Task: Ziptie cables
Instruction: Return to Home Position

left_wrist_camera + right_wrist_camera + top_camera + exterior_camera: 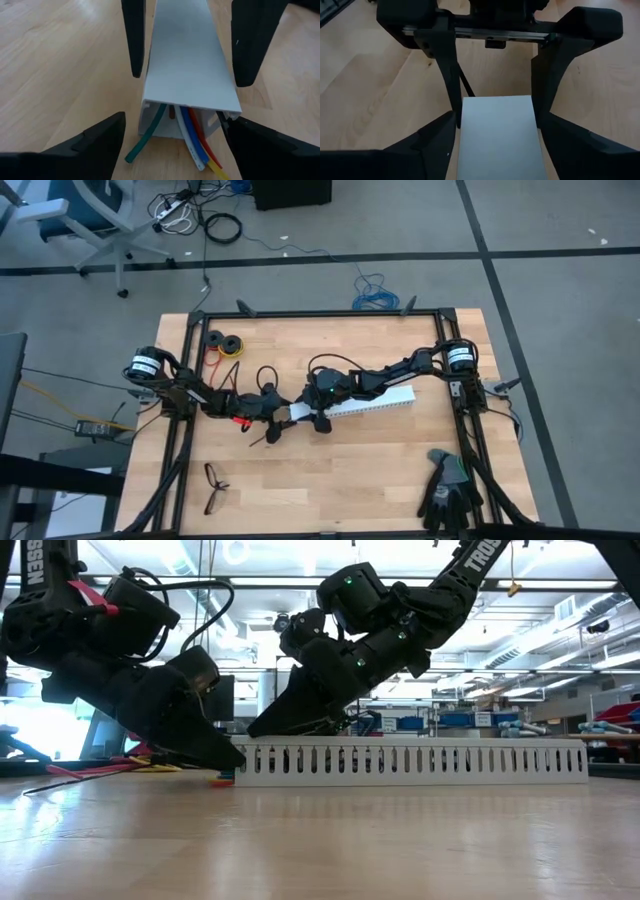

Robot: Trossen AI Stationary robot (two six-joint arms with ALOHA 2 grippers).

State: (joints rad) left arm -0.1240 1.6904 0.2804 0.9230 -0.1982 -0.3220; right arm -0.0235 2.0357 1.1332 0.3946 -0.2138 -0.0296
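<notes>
We see the duct (375,402) lying with its lid on near the centre of the surface (350,480), its length running towards 3 o'clock. The cables (192,145) sit inside it, and their green, blue, white, red and yellow ends poke out of its 9 o'clock end. The left claw (175,122) stands wide at that end, one finger on each side, clear of the duct. The right claw (497,117) faces it, also wide, straddling the duct just beyond; we cannot tell whether it touches. We also find glasses (214,485) at 7 o'clock and gloves (448,490) at 5 o'clock.
</notes>
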